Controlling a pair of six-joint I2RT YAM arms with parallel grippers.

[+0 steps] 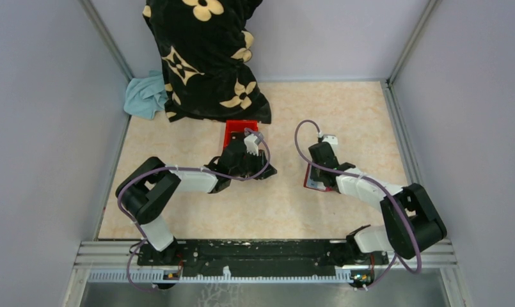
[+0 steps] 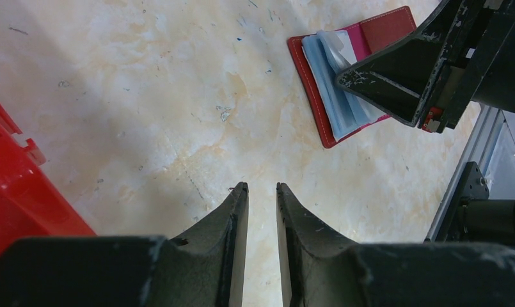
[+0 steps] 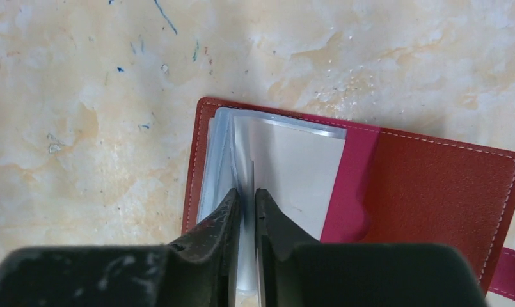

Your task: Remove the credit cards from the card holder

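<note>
The right gripper (image 3: 245,195), jaws clamped on the thin card (image 3: 296,169) edge between them, may lift the unrestrained wallet (image 3: 434,192) beneath if the sleeve binds.

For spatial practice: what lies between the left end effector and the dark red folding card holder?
Only bare marbled tabletop, seen in the left wrist view.

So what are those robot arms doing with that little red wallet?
The wallet lies open on the table. The right gripper is pinching the edge of a pale card that sits inside the wallet, so that card is not out yet. The left gripper hangs low over the table beside a red box and holds nothing.
</note>
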